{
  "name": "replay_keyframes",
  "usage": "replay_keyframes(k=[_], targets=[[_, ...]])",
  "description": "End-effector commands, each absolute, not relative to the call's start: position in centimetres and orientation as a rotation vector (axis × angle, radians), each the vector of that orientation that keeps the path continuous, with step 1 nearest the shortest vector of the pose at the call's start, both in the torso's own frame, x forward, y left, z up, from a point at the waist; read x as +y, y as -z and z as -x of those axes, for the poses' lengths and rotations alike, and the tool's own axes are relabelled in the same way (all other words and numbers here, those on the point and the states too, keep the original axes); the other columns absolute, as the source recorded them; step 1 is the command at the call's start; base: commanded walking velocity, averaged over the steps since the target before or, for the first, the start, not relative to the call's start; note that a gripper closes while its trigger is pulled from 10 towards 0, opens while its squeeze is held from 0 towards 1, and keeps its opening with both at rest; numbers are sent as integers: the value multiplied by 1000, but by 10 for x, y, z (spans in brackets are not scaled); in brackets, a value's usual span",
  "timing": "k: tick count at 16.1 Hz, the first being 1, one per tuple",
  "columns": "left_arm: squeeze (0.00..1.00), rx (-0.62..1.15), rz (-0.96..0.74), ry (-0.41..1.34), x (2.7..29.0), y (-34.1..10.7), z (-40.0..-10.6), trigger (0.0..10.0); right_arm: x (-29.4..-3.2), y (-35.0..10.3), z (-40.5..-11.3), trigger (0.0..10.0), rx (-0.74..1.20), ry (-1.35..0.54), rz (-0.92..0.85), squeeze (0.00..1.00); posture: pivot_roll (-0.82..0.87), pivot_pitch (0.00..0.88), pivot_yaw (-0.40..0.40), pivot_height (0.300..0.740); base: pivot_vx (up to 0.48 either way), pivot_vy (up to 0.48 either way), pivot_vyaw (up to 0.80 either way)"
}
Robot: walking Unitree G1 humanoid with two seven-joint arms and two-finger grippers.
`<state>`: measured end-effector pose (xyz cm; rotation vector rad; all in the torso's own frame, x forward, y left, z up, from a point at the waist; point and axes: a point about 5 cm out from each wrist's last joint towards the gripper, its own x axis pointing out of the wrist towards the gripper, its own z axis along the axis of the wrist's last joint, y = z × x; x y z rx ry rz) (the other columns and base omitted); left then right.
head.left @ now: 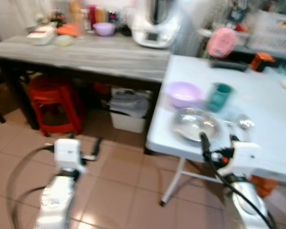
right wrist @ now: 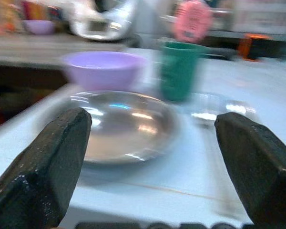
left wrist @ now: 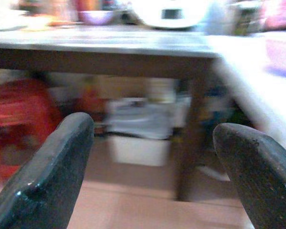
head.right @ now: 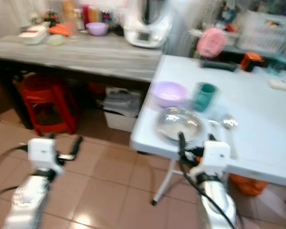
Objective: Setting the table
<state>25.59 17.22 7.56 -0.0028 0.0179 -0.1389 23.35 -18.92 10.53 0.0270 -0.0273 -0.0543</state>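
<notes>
Pretty blurry all round. The white worktop [head.left: 271, 138] is smooth plastic on thin metal legs, and the setting sits near its front left corner: a shiny round steel plate [head.left: 195, 125], shallow and mirror-like, with a matte lilac bowl [head.left: 183, 93] just behind it and a teal cup [head.left: 219, 97], tall and straight-sided, just beside the bowl. A metal spoon [head.left: 243, 122] lies right of the plate, glinting; can't tell if it touches.

The right hand [head.left: 218, 141] hangs at the front edge of that worktop, just short of the plate, its two long black fingers [right wrist: 52, 167] spread wide with nothing between them. The left hand [left wrist: 152, 171] is out over the tan tiled floor [head.left: 119, 186], well away from the white top; its chunky, glossy black fingers are apart too and hold nothing.

Left of all this is a grey wood-grain worktop [head.left: 100, 55] on dark legs, carrying a white rounded appliance [head.left: 155, 24] and a second lilac bowl [head.left: 104, 28]. A red plastic stool [head.left: 55, 102] and a white bin [head.left: 128, 117] sit under it.
</notes>
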Motion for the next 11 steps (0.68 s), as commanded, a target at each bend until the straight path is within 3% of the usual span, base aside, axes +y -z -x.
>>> replay_keyframes(k=[1,8,11], targets=[[0,-4,0,128,177,-81,-258,10000,-187,-108,-236,10000,-42,45,-34,0,-5,0,-24,740,0,0,0],[0,-13,22,223,168,-82,-259,10000,-185,-109,-236,10000,-46,34,-26,0,-17,0,-22,740,0,0,0],[0,-11,26,242,166,-82,-258,10000,-186,-109,-235,10000,-44,36,-21,0,-19,0,-23,740,255,0,0]])
